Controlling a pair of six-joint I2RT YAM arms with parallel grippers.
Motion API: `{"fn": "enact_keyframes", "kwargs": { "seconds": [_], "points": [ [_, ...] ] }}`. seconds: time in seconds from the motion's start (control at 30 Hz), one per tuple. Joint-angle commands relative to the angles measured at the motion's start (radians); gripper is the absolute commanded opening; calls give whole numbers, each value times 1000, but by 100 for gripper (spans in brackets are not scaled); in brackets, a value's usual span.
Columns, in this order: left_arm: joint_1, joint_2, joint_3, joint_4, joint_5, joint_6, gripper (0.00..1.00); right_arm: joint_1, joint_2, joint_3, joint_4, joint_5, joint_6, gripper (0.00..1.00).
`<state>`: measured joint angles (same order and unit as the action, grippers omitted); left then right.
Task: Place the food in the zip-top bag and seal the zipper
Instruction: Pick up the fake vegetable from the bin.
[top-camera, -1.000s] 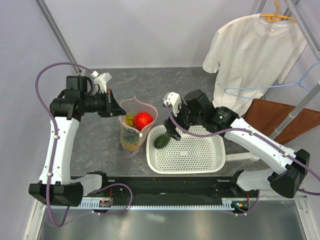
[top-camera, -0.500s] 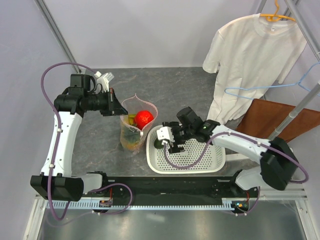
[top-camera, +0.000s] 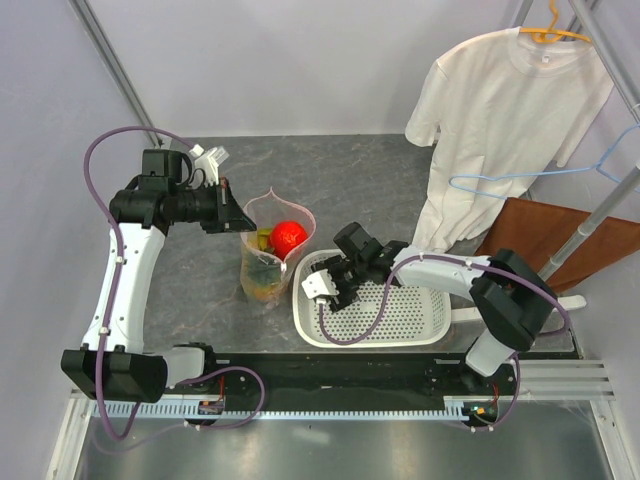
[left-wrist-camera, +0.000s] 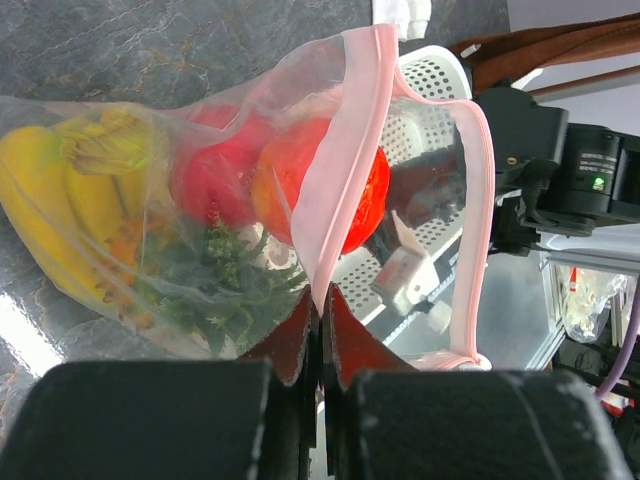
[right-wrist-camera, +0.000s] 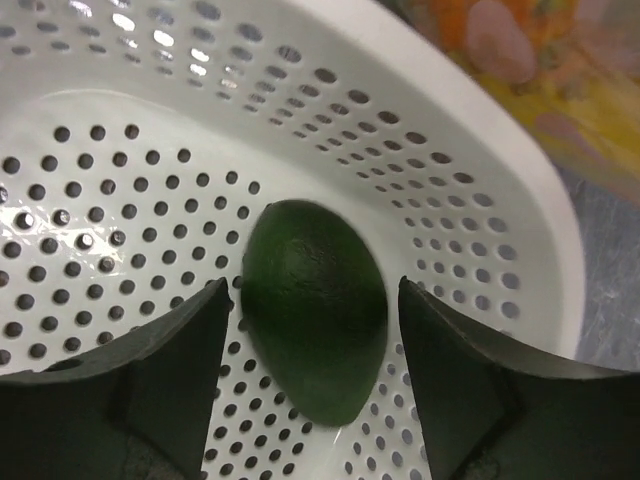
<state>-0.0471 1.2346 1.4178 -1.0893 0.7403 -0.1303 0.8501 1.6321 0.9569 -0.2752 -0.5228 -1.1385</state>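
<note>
The clear zip-top bag (top-camera: 266, 262) stands upright on the table with its mouth open. The left wrist view shows a yellow banana bunch (left-wrist-camera: 60, 190), a red apple (left-wrist-camera: 212, 178), a red-orange fruit (left-wrist-camera: 372, 200) and green pineapple leaves (left-wrist-camera: 215, 285) inside it. My left gripper (top-camera: 238, 216) is shut on the pinkish zipper strip (left-wrist-camera: 345, 150) at the bag's left rim, also seen in its own wrist view (left-wrist-camera: 320, 300). My right gripper (top-camera: 323, 290) is open, low in the white basket's left end. Its jaws stand on either side of the dark green avocado (right-wrist-camera: 312, 325), apart from it. The avocado is hidden in the top view.
The white perforated basket (top-camera: 405, 318) sits right of the bag, its rim (right-wrist-camera: 480, 170) close to the bag. A white T-shirt (top-camera: 510, 110) on a hanger, a blue hanger (top-camera: 525, 178) and a brown board (top-camera: 560, 240) are at the back right.
My right gripper has swung left and down into the basket's left end, over the avocado. My left gripper kept its hold on the bag's rim.
</note>
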Motion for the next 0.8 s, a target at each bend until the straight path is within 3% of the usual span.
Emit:
{"fn": "enact_keyframes", "kwargs": {
  "seconds": [0.0,0.07,0.2,0.27,0.43,0.57,0.77],
  "points": [
    [3,-4,-3,31,16,-12,2,3,35,20,-28,-6,-82,71],
    [3,-3,-3,31,14,-9,2,3,37,16,-33,-6,-83,68],
    [4,-4,-8,31,5,-3,2,1,2,25,-93,16,-70,47],
    [4,-6,-14,31,-1,1,2,-2,-55,52,-133,18,-18,36],
    [4,-7,-16,40,4,-6,2,-3,-289,167,-292,-32,155,21],
    [3,-9,-16,46,14,-9,2,-3,-396,308,-320,-16,514,5],
    [3,-15,-11,52,21,-15,2,-2,-335,567,-151,98,906,4]
  ]
}}
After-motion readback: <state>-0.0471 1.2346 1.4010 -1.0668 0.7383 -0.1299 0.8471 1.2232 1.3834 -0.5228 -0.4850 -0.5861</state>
